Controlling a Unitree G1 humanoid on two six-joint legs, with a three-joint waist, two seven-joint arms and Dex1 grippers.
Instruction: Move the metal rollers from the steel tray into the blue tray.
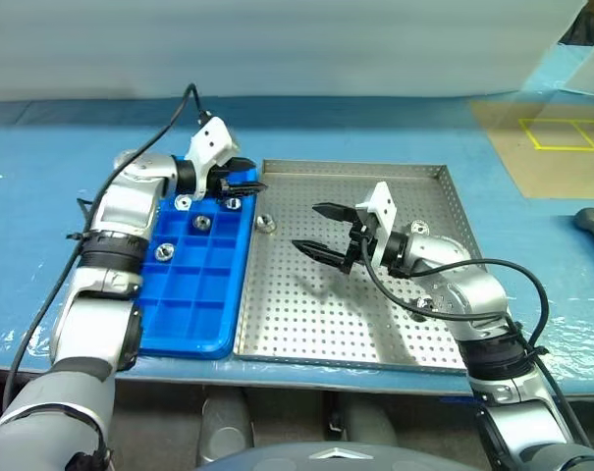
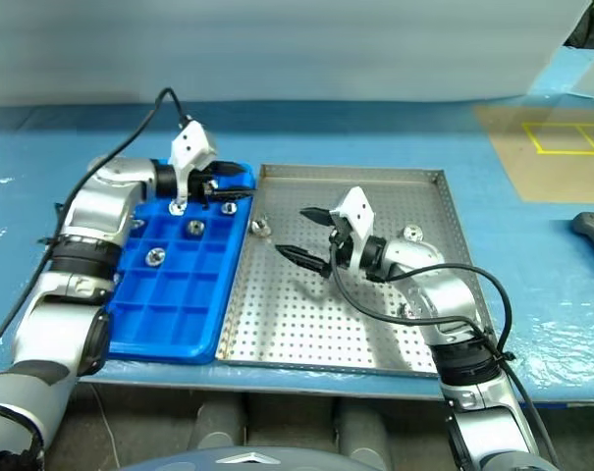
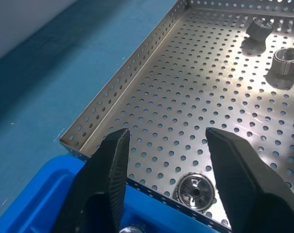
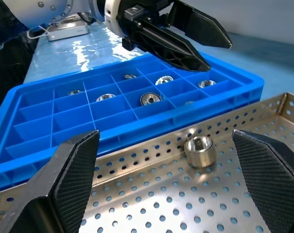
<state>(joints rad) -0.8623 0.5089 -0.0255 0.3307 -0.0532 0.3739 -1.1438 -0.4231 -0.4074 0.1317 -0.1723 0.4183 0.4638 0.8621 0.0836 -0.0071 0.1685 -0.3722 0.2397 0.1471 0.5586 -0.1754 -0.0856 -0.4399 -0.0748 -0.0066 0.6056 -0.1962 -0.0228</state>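
Left wrist view cuts off a probable roller (image 3: pixel 131 229) between the left gripper's (image 3: pixel 166 141) parted empty fingers.

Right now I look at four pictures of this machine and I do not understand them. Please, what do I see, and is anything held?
It is a humanoid robot with two arms. Two pictures come from its head, looking down; two come from cameras on its wrists. On the blue table lie a steel tray and a blue tray with small compartments. Shiny metal rollers sit in some compartments; three more rollers lie in the steel tray. The left gripper hovers over the blue tray's far end, fingers apart, holding nothing. The right gripper is wide open over the steel tray, also empty.
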